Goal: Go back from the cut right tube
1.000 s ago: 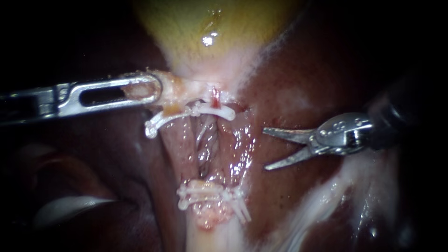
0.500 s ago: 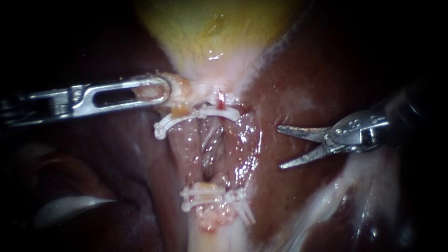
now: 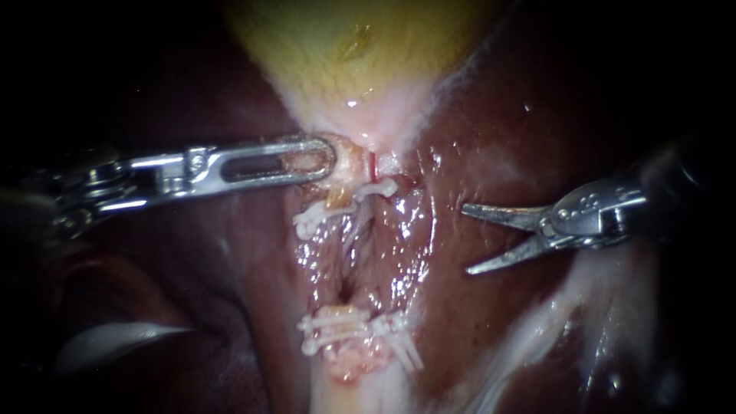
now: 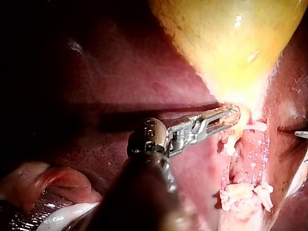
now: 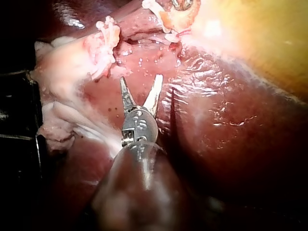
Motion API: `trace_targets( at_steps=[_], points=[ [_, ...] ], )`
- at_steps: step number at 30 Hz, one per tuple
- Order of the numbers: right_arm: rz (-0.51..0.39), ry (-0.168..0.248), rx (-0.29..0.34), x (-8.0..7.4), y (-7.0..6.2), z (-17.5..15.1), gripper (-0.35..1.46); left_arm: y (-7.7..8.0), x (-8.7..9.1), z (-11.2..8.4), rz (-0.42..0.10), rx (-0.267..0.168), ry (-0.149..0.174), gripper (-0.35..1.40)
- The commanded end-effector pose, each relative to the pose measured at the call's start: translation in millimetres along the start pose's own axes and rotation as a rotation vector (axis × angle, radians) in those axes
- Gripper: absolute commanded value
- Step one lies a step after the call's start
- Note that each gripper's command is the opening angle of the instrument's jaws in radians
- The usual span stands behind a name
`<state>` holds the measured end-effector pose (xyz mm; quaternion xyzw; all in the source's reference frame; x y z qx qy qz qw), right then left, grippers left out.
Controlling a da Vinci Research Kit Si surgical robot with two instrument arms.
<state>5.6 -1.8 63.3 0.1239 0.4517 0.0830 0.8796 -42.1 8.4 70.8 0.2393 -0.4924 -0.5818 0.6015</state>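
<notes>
Instruments stand on opposite sides of the cut site in the endoscope view. The left instrument (image 3: 326, 157) has its slotted claw clenched on tan tissue (image 3: 346, 165) at the neck of the gallbladder (image 3: 360, 54), just above the upper clips (image 3: 377, 189). The right instrument (image 3: 467, 239) has its claw released: two slim pointed blades spread wide, grasping nothing, over the liver (image 3: 491, 123) and apart from the clips. The cut tube (image 3: 349, 366) lies in two parts. Its lower stump sits under the lower clips (image 3: 337, 328); its upper end is at the upper clips beside the left claw. A wet open bed lies between the two clip groups. Which stump belongs to the right tube cannot be told. The right wrist view confirms the spread blades clear of the tissue ahead.
</notes>
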Motion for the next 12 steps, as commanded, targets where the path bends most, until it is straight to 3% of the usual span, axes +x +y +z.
trace_targets(
  at_steps=[1, 12],
  points=[
    [0.001, 0.003, -0.001, 0.1, 0.0, -0.1, 1.43, 0.2, 0.1, 0.1, -0.004, -0.001, 0.001, -0.35],
    [0.004, 0.008, 0.004, 0.4, 0.1, -0.4, 1.43, 0.0, 0.2, 0.2, -0.004, 0.004, 0.007, -0.35]
  ],
)
